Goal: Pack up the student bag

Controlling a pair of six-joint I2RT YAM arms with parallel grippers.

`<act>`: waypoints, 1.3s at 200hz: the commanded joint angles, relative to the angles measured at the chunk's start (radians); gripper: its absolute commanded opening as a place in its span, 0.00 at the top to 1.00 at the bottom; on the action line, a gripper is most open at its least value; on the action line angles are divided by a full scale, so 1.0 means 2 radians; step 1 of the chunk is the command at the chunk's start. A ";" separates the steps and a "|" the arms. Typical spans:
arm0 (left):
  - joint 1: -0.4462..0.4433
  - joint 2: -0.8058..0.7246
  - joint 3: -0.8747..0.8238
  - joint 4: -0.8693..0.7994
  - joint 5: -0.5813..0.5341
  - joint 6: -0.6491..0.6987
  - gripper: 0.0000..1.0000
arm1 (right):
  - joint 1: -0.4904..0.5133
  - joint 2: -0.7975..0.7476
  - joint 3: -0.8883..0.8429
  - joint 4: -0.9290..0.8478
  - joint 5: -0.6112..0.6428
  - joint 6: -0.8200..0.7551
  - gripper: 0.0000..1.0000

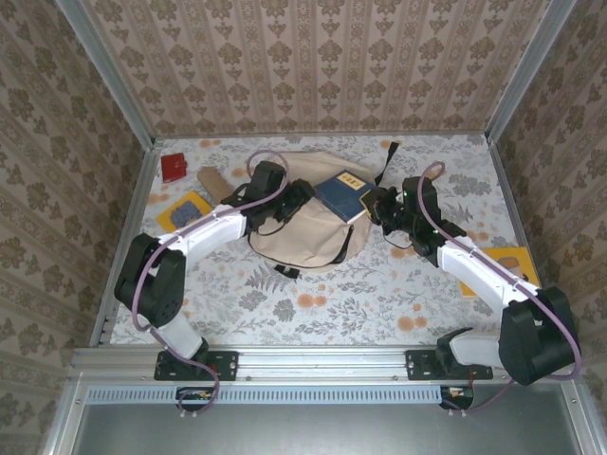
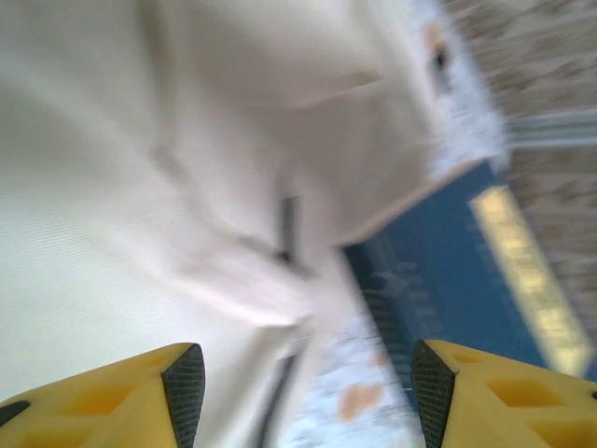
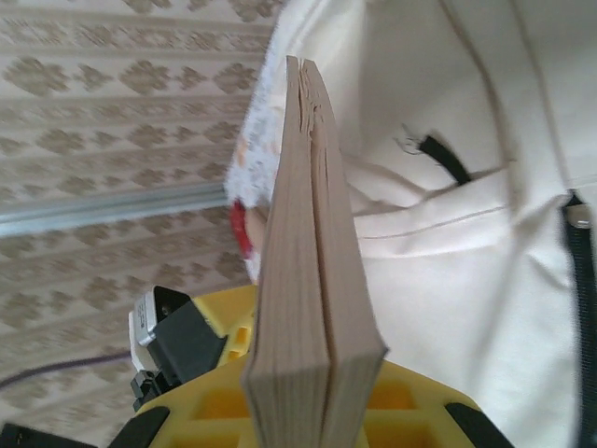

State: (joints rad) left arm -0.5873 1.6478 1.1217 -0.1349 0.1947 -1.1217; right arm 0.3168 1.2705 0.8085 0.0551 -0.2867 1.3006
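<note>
Top external: student bag (image 1: 303, 237) sits mid-table between both arms, with the right gripper (image 1: 377, 210) clamped on a blue book (image 1: 341, 194) over the bag's right side.

Left wrist: left gripper (image 2: 308, 383) spread wide over the bag fabric, holding nothing.

Right wrist: book sticks straight out, bag just right of it.

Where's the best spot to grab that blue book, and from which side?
Grip the blue book across its thickness at the edge facing the right claw, coming from the right. It is a thin flat slab lying over the student bag, so jaws can close on both covers there, as that claw does now.
</note>
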 commanded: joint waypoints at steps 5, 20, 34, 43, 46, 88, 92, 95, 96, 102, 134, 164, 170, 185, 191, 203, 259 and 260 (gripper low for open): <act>0.025 -0.023 -0.020 -0.135 -0.026 0.127 0.36 | -0.002 -0.008 0.020 -0.100 -0.035 -0.115 0.94; 0.043 -0.018 -0.018 -0.172 -0.028 0.169 0.36 | 0.000 -0.009 0.016 -0.109 -0.050 -0.133 0.94; 0.057 -0.006 -0.020 -0.182 -0.021 0.204 0.36 | 0.000 -0.009 0.017 -0.118 -0.057 -0.146 0.94; 0.062 0.002 -0.019 -0.189 -0.021 0.216 0.37 | 0.000 -0.010 0.018 -0.124 -0.059 -0.152 0.94; 0.062 0.006 -0.019 -0.191 -0.020 0.219 0.37 | 0.000 -0.011 0.018 -0.127 -0.058 -0.153 0.94; 0.060 0.046 -0.031 -0.165 0.019 0.207 0.39 | -0.001 -0.021 0.024 -0.163 -0.035 -0.171 0.93; 0.058 0.049 -0.031 -0.162 0.024 0.205 0.39 | -0.001 -0.022 0.025 -0.166 -0.032 -0.173 0.93; 0.056 0.051 -0.031 -0.160 0.027 0.203 0.39 | -0.001 -0.023 0.025 -0.169 -0.029 -0.174 0.93; 0.055 0.052 -0.031 -0.159 0.028 0.203 0.39 | -0.001 -0.023 0.026 -0.170 -0.029 -0.175 0.93; 0.050 0.056 -0.029 -0.156 0.033 0.201 0.39 | -0.001 -0.025 0.027 -0.175 -0.024 -0.177 0.92; 0.012 0.086 -0.007 -0.135 0.077 0.187 0.40 | -0.006 -0.034 0.030 -0.204 -0.003 -0.188 0.92; -0.023 0.120 0.032 -0.126 0.104 0.176 0.43 | -0.023 -0.056 0.026 -0.231 0.024 -0.196 0.92; -0.028 0.124 0.039 -0.126 0.105 0.175 0.43 | -0.029 -0.062 0.025 -0.237 0.029 -0.198 0.92; -0.038 0.127 0.057 -0.137 0.098 0.177 0.44 | -0.043 -0.080 0.021 -0.252 0.039 -0.204 0.92; -0.041 0.126 0.063 -0.146 0.090 0.180 0.44 | -0.048 -0.088 0.020 -0.259 0.044 -0.208 0.92; -0.046 0.122 0.076 -0.164 0.074 0.186 0.45 | -0.059 -0.102 0.020 -0.274 0.053 -0.218 0.92; -0.071 0.125 0.118 -0.191 0.058 0.194 0.58 | -0.082 -0.131 0.019 -0.314 0.065 -0.240 0.92; -0.070 0.126 0.119 -0.191 0.058 0.194 0.58 | -0.082 -0.132 0.018 -0.314 0.065 -0.239 0.92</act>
State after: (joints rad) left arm -0.7151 1.8866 1.3178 -0.4725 0.3294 -0.7490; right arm 0.1589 1.0351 0.8349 -0.5255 -0.1818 0.8562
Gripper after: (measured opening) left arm 0.448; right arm 0.138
